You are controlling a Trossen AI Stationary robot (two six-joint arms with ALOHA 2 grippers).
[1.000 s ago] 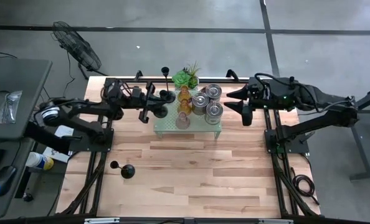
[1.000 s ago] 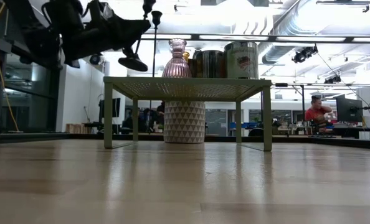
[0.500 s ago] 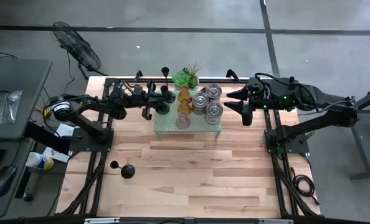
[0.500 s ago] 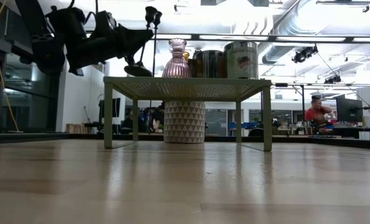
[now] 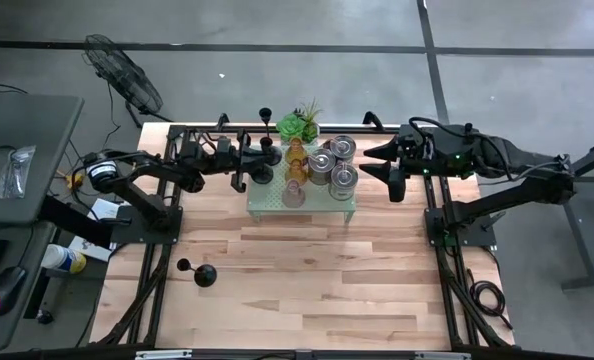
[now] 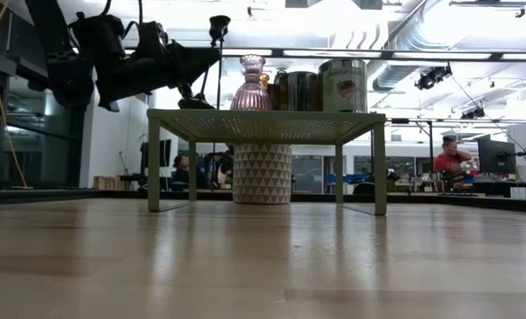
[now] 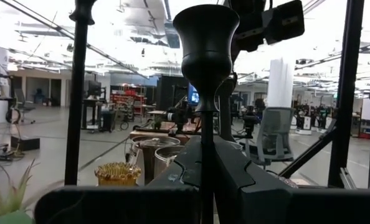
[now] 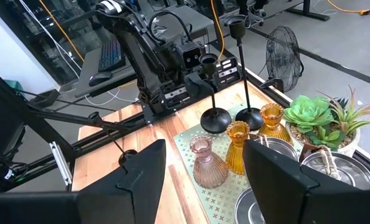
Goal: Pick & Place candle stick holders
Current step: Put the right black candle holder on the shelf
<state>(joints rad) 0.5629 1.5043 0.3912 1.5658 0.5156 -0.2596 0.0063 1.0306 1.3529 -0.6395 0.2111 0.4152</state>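
Note:
My left gripper (image 5: 254, 162) is shut on a black candle stick holder (image 8: 210, 93) with a round base and a thin stem, at the left end of the pale green perforated stand (image 5: 275, 203). A second, taller black holder (image 8: 242, 68) stands on the stand beside it. Amber glass holders (image 8: 238, 152), a pink glass one (image 8: 205, 163) and silvery cylindrical ones (image 5: 335, 165) also stand there. A third black holder (image 5: 199, 272) lies on the table toward the near left. My right gripper (image 8: 200, 186) waits open, raised at the stand's right end. My left gripper pinches the thin stem (image 7: 205, 121) of the black holder between its two fingers, below the cup (image 7: 205, 37). The fingers come from the table's left, about level, and lie across the stem. The holder stays upright; whether its round base (image 6: 194, 104) touches the stand's top, I cannot tell.
A green spiky potted plant (image 5: 299, 125) stands at the stand's far side. The wooden table top (image 5: 307, 280) stretches toward the near edge. Black frame rails (image 5: 157, 270) run along the left and right sides. A fan (image 5: 122, 75) stands on the floor beyond the far left corner.
My left gripper has gone toward the stand and down, still shut on the black holder. The holder stays upright, and its base has sunk from well above the stand's top to just over it.

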